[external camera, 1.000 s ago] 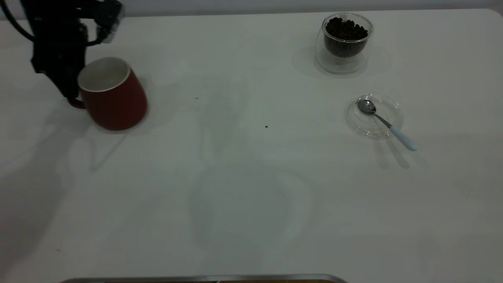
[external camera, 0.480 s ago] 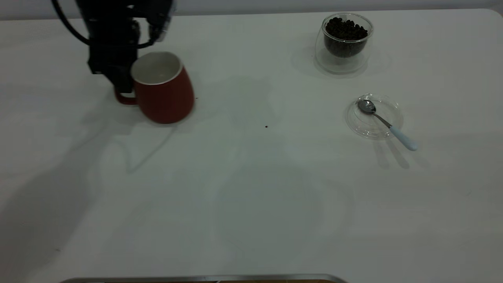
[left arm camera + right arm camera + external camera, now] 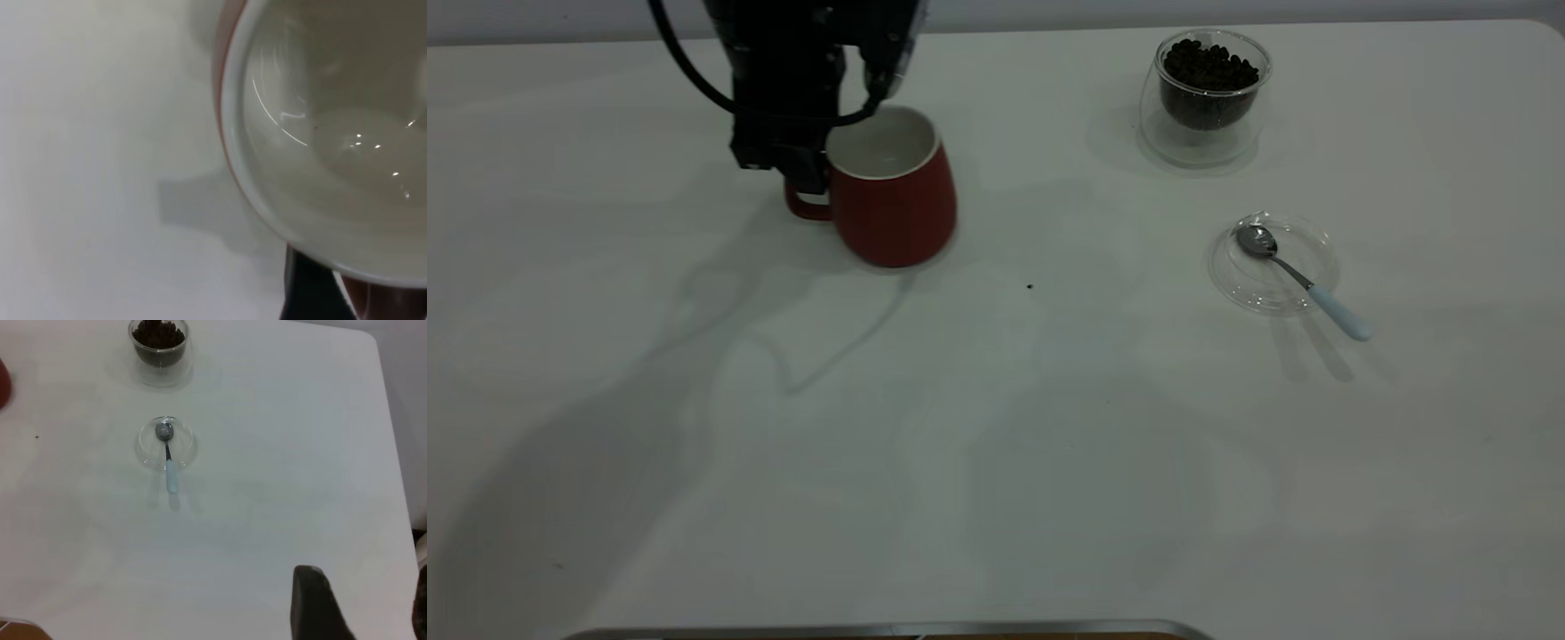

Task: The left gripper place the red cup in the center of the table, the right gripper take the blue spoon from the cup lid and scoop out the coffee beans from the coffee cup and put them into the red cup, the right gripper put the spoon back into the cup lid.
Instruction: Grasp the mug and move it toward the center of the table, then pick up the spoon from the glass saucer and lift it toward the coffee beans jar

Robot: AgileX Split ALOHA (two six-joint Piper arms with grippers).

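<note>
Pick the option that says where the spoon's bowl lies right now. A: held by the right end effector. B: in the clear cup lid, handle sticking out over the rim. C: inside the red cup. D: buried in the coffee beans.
B: the blue spoon's metal bowl rests in the cup lid, with its pale handle reaching past the rim onto the table.

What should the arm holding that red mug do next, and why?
Probably carry it a bit farther toward the table's middle, then set it down. The left gripper grips the red cup by its handle, tilted, left of centre. The blue spoon lies untouched on the cup lid.
</note>
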